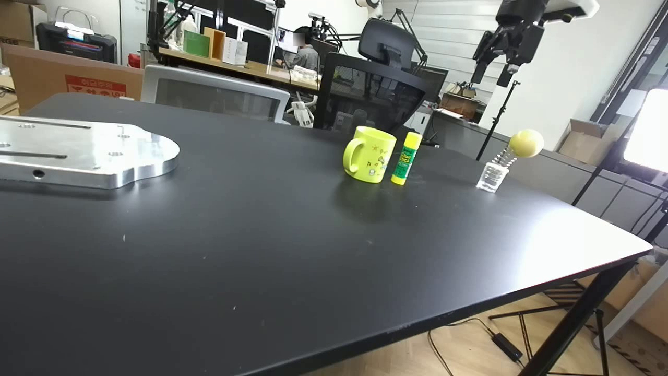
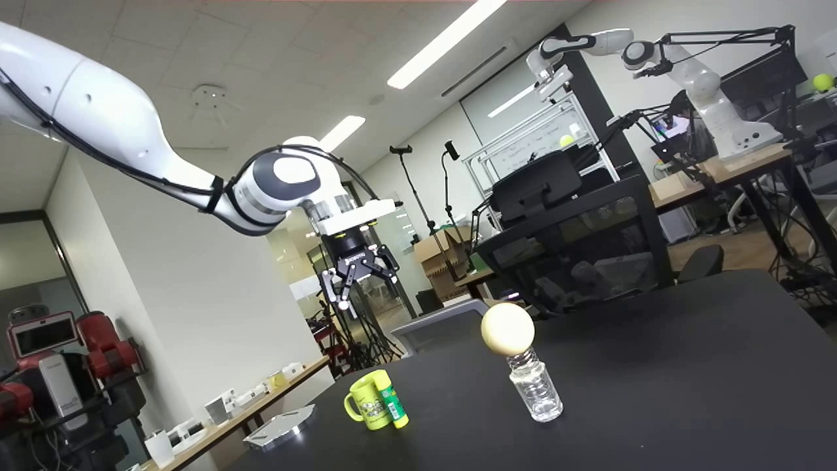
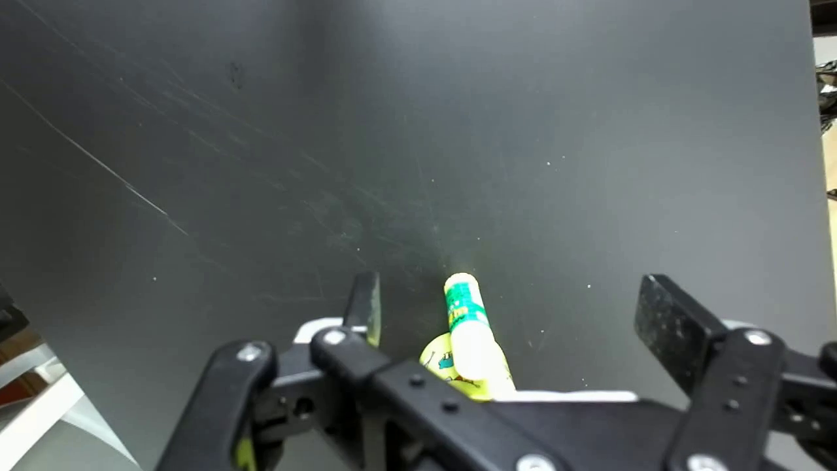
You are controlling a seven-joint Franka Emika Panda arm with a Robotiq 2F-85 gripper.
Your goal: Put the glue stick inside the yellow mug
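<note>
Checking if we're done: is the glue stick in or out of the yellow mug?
Out. The glue stick stands upright on the table beside the yellow mug, its base visible in both exterior views.

wrist view: mug [image 3: 434,355] partly hidden | an exterior view: metal plate [image 1: 86,142] cropped

– See the white arm [image 2: 111,111]?
– Yes, slanting down from the upper left in an exterior view and bent downward at the wrist [image 2: 281,178].
– And the gripper [image 1: 491,80]?
– Pointing downward in both exterior views, just below the wrist.
– Pinched or parted?
– Parted, with a wide gap between the two fingers [image 3: 673,329] in the wrist view.
</note>
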